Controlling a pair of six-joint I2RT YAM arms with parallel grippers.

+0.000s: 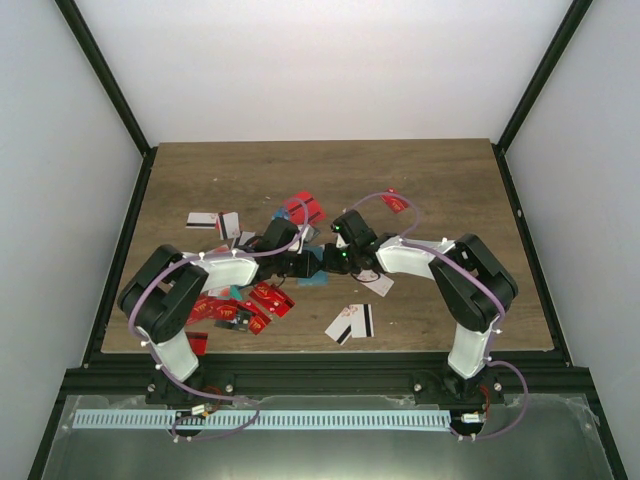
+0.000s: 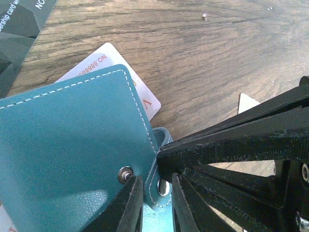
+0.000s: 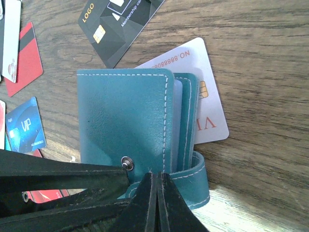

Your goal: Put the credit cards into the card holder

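At the centre of the wooden table (image 1: 440, 180), between the two arms: the small teal-blue stitched folding card holder (image 3: 123, 121). It is folded shut and lies flat on a white plastic card with red lettering (image 3: 207, 96). Its looped closing strap (image 3: 200, 179) sits at the edge where both grippers meet.

The right gripper (image 3: 157, 181) has its jaws fully together, tips against the holder's edge beside the metal snap stud (image 3: 126, 163). Whether a fold of the cover is pinched between them cannot be told.

The left gripper (image 2: 154, 182) comes in from the left with jaws a narrow gap apart and the strap standing between its fingers. Whether they already press it cannot be told.

The loose credit cards (image 1: 262, 298) lie scattered, mostly left and far of the holder, among them a black membership card (image 3: 116, 24) and a blue VIP card (image 3: 24, 125). The pale edge of a card shows inside the holder.

Risks:
- The grippers work almost touching, so a small misalignment could knock finger against finger.
- A pull on the strap alone may drag the holder, and the white card beneath, across the table instead of opening the cover.
- A shallow pinch on smooth leather may slip.
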